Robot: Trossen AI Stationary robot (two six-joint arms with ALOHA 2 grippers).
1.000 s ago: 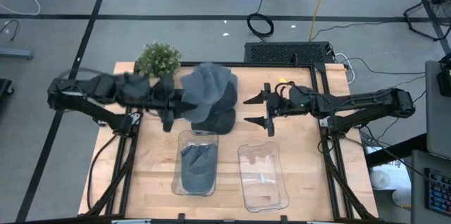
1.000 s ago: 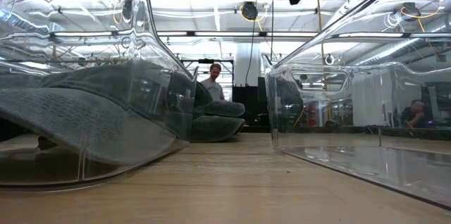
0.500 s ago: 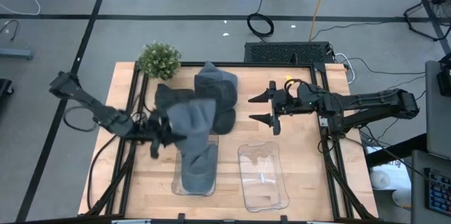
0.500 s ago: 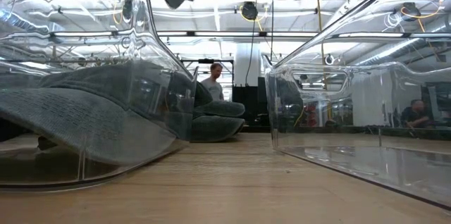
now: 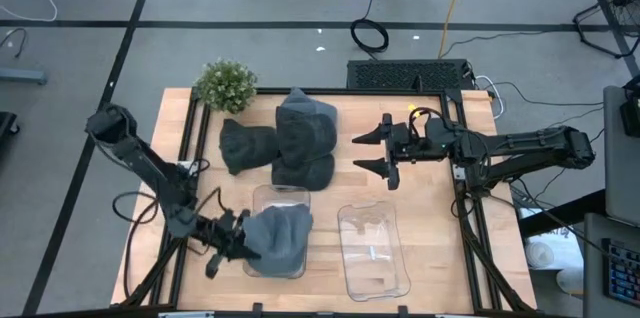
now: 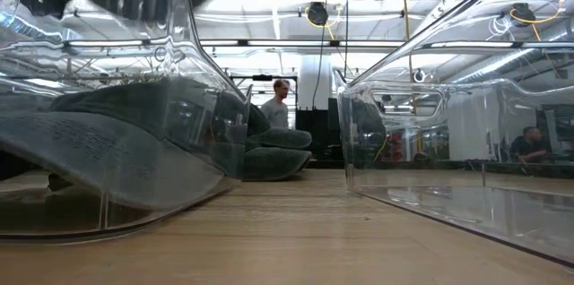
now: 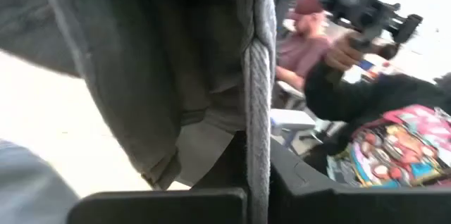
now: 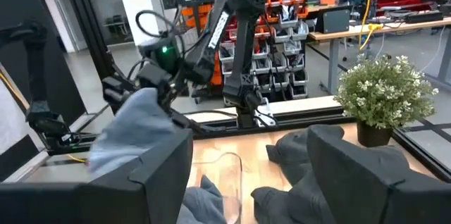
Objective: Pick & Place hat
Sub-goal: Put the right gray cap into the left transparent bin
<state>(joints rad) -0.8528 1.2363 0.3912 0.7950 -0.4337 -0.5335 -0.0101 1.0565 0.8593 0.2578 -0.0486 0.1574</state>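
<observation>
My left gripper [image 5: 243,245] is near the table's near left corner, shut on a grey hat [image 5: 282,236]. The hat is over the left clear bin [image 5: 262,196], and another grey hat [image 6: 99,146] lies inside that bin. Several more dark grey hats [image 5: 290,143] are piled at the table's far middle. My right gripper [image 5: 385,154] hangs open to the right of that pile, with nothing between its fingers [image 8: 148,171]. My left gripper pinches a thick stitched edge of the hat [image 7: 258,132] between its two fingers. The fingers come level from the table's left. The hat's body spreads away from the fingers over the left bin; whether it touches the hat below I cannot tell.
A second clear bin [image 5: 375,248] stands right of the first with only a small scrap inside. A potted plant [image 5: 225,83] is at the far left corner. People show in the room beyond the table [image 6: 278,106].
My left gripper has swung from the hat pile toward the table's near edge and sunk, carrying the grey hat off the pile to above the left bin. The right gripper has stayed nearly where it was.
</observation>
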